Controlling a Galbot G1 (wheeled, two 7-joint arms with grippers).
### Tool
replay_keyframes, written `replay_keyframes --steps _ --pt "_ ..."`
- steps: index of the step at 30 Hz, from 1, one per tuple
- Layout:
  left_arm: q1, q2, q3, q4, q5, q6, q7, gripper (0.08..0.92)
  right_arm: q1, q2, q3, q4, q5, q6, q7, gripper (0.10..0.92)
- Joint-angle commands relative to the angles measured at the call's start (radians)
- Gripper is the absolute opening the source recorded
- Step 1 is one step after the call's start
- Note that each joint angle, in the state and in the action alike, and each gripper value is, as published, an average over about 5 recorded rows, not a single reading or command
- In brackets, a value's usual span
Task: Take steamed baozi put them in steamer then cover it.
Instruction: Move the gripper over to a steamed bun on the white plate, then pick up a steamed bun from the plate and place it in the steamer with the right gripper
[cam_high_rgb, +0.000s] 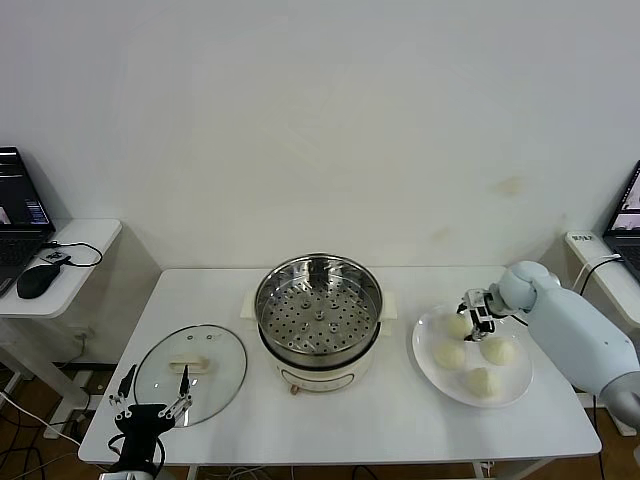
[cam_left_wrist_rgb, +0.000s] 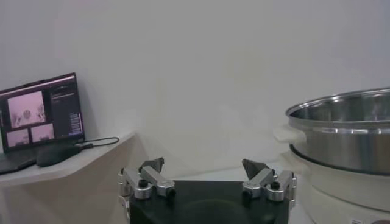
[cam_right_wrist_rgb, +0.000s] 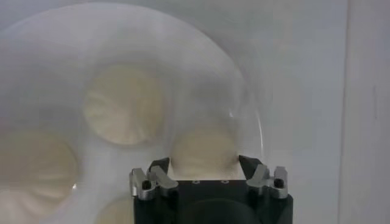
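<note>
Four cream-white baozi lie on a white plate (cam_high_rgb: 515, 385) at the table's right. My right gripper (cam_high_rgb: 478, 312) is down at the plate's back, and its fingers (cam_right_wrist_rgb: 159, 167) press both sides of the back baozi (cam_right_wrist_rgb: 204, 149), which still rests on the plate (cam_right_wrist_rgb: 244, 91). The other buns (cam_high_rgb: 497, 349) lie beside it. The steel steamer (cam_high_rgb: 318, 310) stands uncovered at the table's middle, and its perforated tray holds nothing. The glass cover (cam_high_rgb: 190, 372) lies flat on the table at the left. My left gripper (cam_high_rgb: 152, 400) hangs open and empty by the cover's front edge.
A side table with a laptop (cam_high_rgb: 20, 215) and a mouse (cam_high_rgb: 37, 280) stands at the left. Another laptop (cam_high_rgb: 628, 215) is at the right edge. The steamer's wall (cam_left_wrist_rgb: 347, 131) shows close by in the left wrist view.
</note>
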Motion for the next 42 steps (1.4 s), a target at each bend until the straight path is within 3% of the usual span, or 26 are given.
replay_keyframes --steps 1,10,20,31,42 --pt "0.004 0.001 -0.003 0.0 -0.001 -0.003 -0.001 0.823 0.017 -0.002 -0.021 0.006 0.016 -0.001 -0.011 0.619" --pt "0.002 0.003 -0.003 -0.002 -0.004 -0.004 -0.003 0.823 0.099 -0.099 -0.118 0.137 0.151 -0.02 -0.041 0.611" --pt "-0.016 0.017 0.001 0.008 -0.027 -0.002 -0.002 0.823 0.45 -0.19 -0.375 0.326 0.405 -0.059 -0.061 0.611" --pt "-0.039 0.03 0.004 0.011 -0.039 0.002 0.001 0.823 0.736 0.012 -0.605 0.373 0.583 -0.05 -0.01 0.613" --pt "-0.057 0.04 -0.009 0.01 -0.048 0.006 0.004 0.823 0.758 0.232 -0.729 0.331 0.614 0.086 0.039 0.619"
